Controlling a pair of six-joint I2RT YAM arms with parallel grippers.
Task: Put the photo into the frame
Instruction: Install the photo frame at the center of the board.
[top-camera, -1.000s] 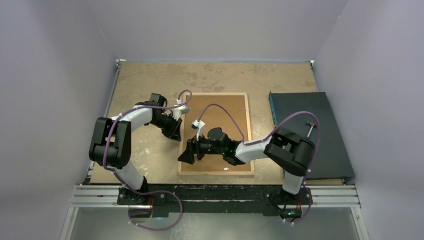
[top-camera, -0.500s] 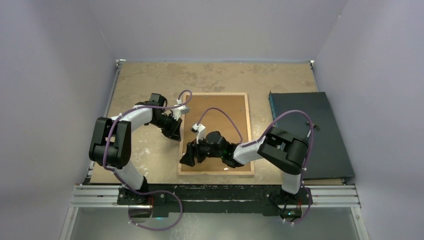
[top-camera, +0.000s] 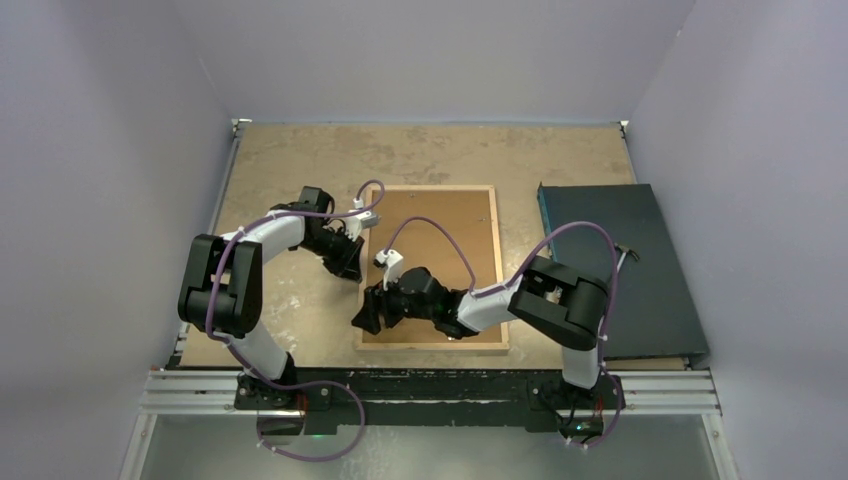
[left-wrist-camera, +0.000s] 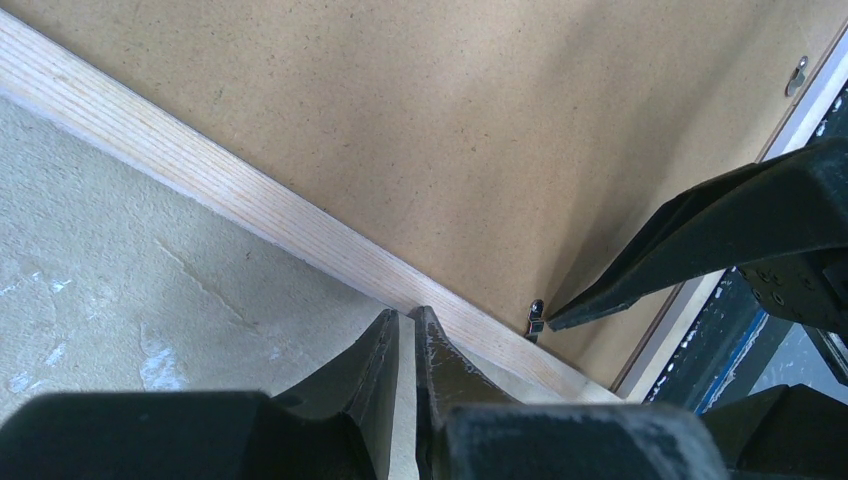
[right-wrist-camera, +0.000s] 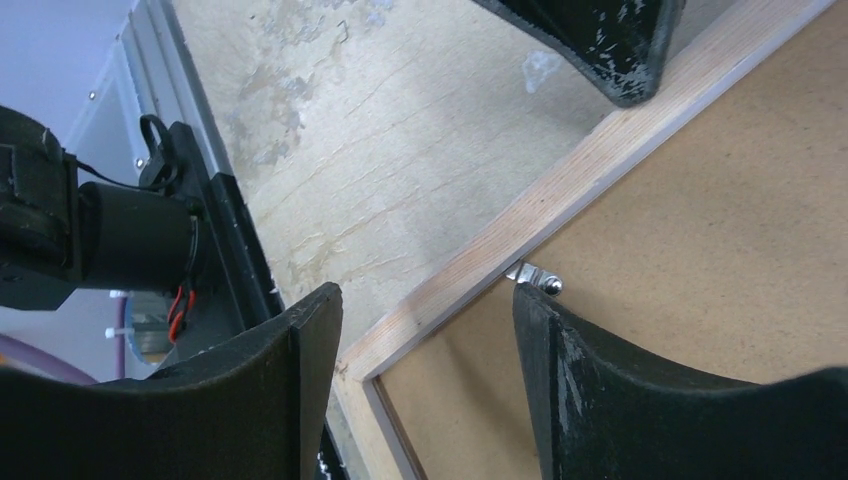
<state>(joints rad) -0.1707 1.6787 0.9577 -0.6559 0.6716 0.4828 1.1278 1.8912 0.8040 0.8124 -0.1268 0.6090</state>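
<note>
The frame (top-camera: 440, 188) lies back-up on the counter (top-camera: 300, 160) with the backing board (top-camera: 445, 235) inside, so the photo is hidden, probably beneath. The left pincer (left-wrist-camera: 407, 318), tips together, rests against the rail, seemingly to steady it. The right pincer (right-wrist-camera: 425, 300), apart, straddles the rail at a metal clip (right-wrist-camera: 535, 277), likely to turn it.

The table top (top-camera: 300, 160) is a tan, mottled board with pale scuffs and fine cracks. Plain lavender-grey panels enclose it on three sides: left wall (top-camera: 100, 150), back wall (top-camera: 430, 50) and right wall (top-camera: 760, 120). Small metal brackets (top-camera: 237, 125) sit at the far corners. A slotted aluminium rail (top-camera: 430, 392) runs along the near edge, with a pale grey surface (top-camera: 450, 450) below it. A dark flat mat (top-camera: 650, 310) lies along the table's right side. Lighting is even and diffuse, and shadows are soft.
</note>
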